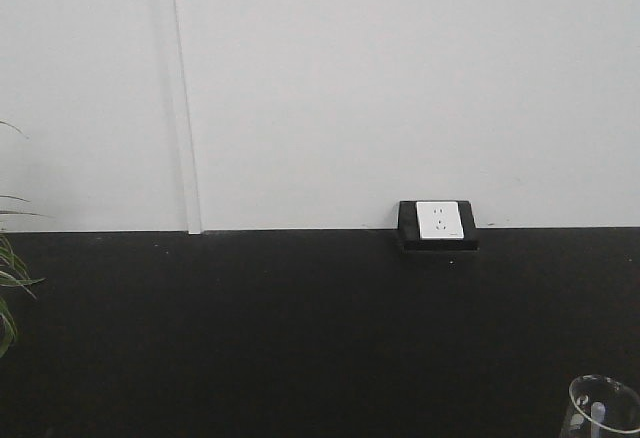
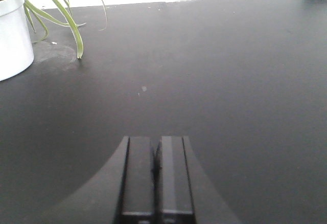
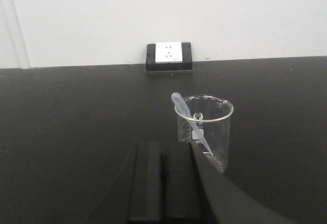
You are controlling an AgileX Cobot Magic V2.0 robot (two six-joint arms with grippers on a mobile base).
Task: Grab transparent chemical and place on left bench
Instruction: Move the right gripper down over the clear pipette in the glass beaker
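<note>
The transparent chemical (image 3: 205, 128), a small clear glass beaker with white marks, stands upright on a black worktop (image 3: 76, 111). A thin clear dropper (image 3: 188, 115) leans inside it. Its rim also shows in the front view's bottom right corner, as the beaker (image 1: 603, 407). My right gripper (image 3: 163, 145) is shut and holds nothing, its tips just short of the beaker and to its left. In the left wrist view my left gripper (image 2: 157, 140) is shut and holds nothing, low over the bare worktop (image 2: 214, 70). The left bench is out of view.
A white potted plant (image 2: 12, 37) with long green leaves stands at the worktop's left; its leaves (image 1: 8, 278) reach into the front view. A white socket in a black box (image 1: 438, 223) sits against the white back wall, seen also as the socket (image 3: 169, 53).
</note>
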